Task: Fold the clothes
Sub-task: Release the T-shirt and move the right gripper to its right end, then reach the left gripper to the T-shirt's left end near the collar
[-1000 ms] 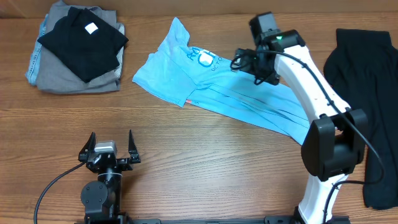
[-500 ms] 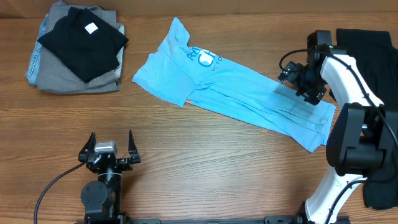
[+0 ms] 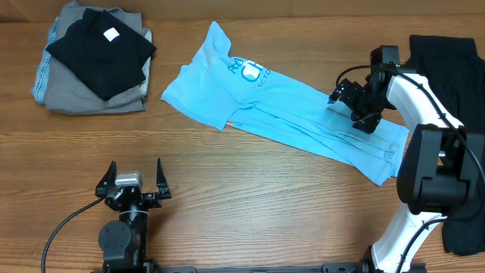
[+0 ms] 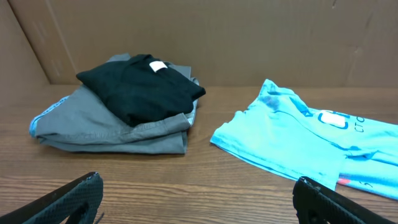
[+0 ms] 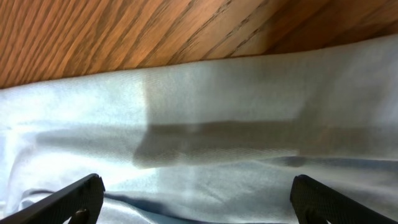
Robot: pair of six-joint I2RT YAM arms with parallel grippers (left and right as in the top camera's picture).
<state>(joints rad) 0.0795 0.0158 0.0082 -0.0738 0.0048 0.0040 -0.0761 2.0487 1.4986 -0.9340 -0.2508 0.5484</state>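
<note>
The right gripper [image 3: 352,106] has slid slightly back over the hem. The left gripper [image 3: 136,171] rests wide open, well apart from the T-shirt [image 3: 288,121], which lies diagonally across the table [image 3: 250,197]. The right fingers, spread wide, might catch only one layer and drag the cloth crooked.

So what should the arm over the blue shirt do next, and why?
Probably lower the right pincer a little and close it on the near end of the light-blue T-shirt. Its jaws stand open right over that cloth with nothing in them. The shirt lies stretched out long across the table, so that end likely needs lifting over toward the other end.
</note>
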